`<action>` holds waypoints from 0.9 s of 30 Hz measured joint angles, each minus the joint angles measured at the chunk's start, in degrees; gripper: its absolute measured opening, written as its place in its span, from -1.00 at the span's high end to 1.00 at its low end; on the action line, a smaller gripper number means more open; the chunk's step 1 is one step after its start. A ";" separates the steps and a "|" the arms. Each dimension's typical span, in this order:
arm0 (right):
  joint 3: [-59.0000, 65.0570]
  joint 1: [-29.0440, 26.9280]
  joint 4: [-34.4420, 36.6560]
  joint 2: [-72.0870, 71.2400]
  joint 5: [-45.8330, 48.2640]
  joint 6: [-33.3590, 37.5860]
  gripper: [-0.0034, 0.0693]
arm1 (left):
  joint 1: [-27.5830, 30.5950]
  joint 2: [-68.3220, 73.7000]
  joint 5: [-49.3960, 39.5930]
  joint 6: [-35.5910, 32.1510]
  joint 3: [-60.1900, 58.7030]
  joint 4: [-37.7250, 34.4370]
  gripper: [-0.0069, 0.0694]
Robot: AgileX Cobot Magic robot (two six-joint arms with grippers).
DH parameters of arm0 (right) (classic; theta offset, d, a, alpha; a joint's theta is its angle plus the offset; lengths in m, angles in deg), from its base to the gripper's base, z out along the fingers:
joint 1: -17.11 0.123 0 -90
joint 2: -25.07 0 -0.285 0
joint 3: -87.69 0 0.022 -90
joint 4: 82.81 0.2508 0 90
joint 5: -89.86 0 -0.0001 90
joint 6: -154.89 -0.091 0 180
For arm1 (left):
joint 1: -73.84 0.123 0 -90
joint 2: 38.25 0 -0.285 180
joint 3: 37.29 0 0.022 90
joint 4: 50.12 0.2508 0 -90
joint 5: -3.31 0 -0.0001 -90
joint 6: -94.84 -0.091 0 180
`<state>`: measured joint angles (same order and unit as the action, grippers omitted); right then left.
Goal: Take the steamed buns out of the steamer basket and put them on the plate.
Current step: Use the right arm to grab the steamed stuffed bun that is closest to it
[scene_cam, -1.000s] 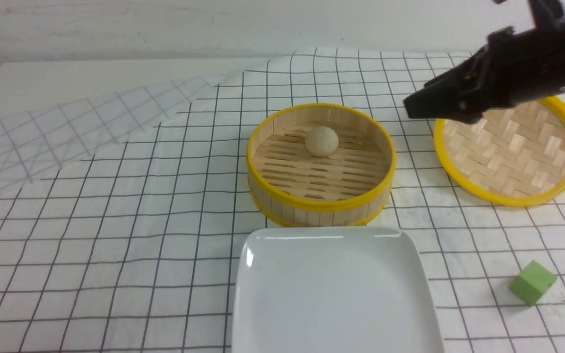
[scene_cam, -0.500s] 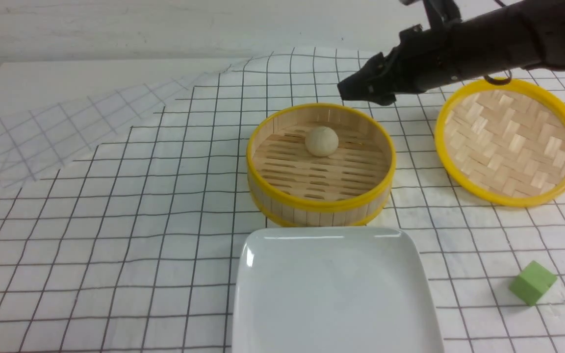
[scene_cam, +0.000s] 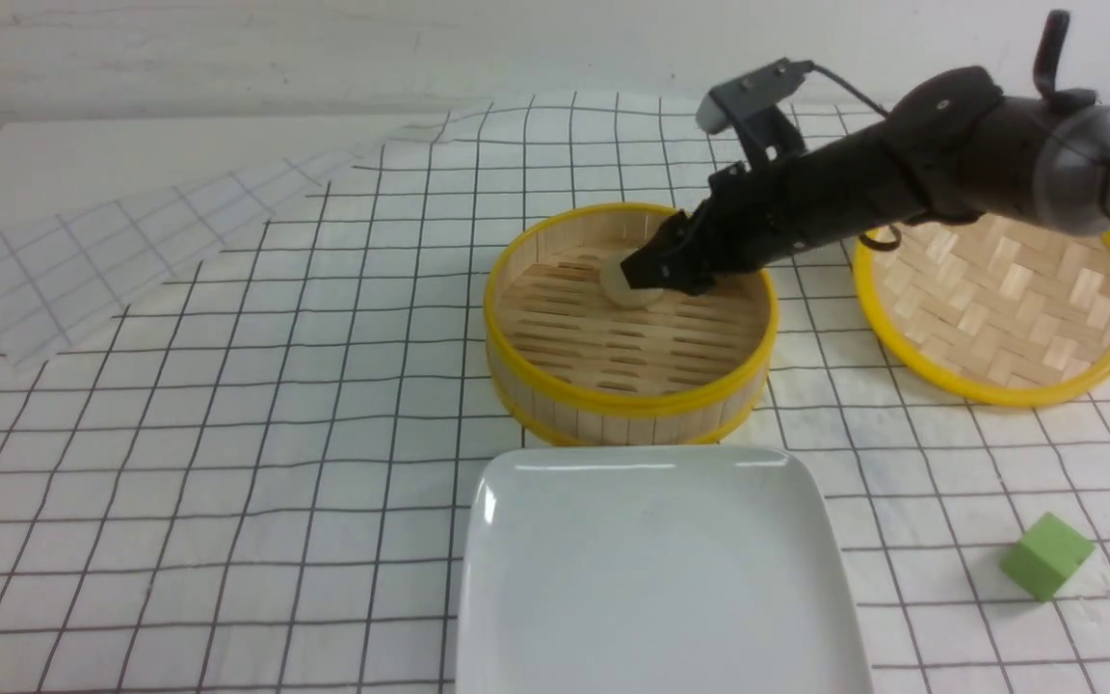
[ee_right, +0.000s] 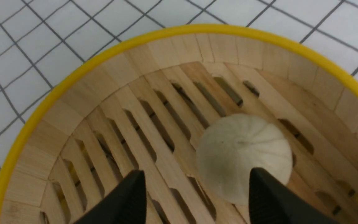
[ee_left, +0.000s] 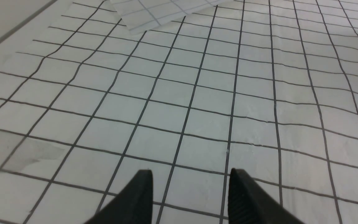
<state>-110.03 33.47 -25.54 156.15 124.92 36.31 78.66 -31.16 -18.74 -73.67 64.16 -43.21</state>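
Note:
One steamed bun (ee_right: pixel 244 149), a small off-white dome, sits on the slatted floor of the steamer basket (ee_right: pixel 166 32). In the front view the steamer basket (scene_cam: pixel 613 410) stands mid-table and the bun (scene_cam: pixel 613 287) is partly hidden behind my right gripper (scene_cam: pixel 647 275). That gripper (ee_right: pixel 196 171) reaches down into the basket and is open. The bun lies just ahead of its tips, nearer one finger (ee_right: pixel 269 196) than the other. The white square plate (scene_cam: pixel 656 578) lies bare just in front of the basket. My left gripper (ee_left: pixel 191 171) is open over the grid cloth, nothing between its fingers.
The shallow woven lid (scene_cam: pixel 998 299) with a yellow rim lies to the right of the basket, under my right arm. A green cube (scene_cam: pixel 1046 556) sits at the front right. The grid cloth (scene_cam: pixel 227 386) is rumpled at the back left.
My right arm has swung left from above the lid and dipped into the basket, bringing its open jaws down to the bun. Bun, basket and plate have not moved.

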 joint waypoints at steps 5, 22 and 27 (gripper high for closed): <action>-0.06 1.28 -1.31 0.67 -1.40 0.20 -0.31 | 0.00 0.00 0.00 0.00 0.00 0.00 -0.11; -0.28 1.80 -6.01 1.14 -9.74 3.24 -0.31 | 0.00 0.00 0.00 0.00 0.00 0.00 -0.11; -0.28 1.80 -5.90 2.38 -10.14 3.37 -0.31 | 0.00 0.00 0.00 0.00 0.00 0.00 -0.11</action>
<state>-110.30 35.27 -31.44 158.53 114.79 39.68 78.66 -31.16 -18.74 -73.67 64.16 -43.21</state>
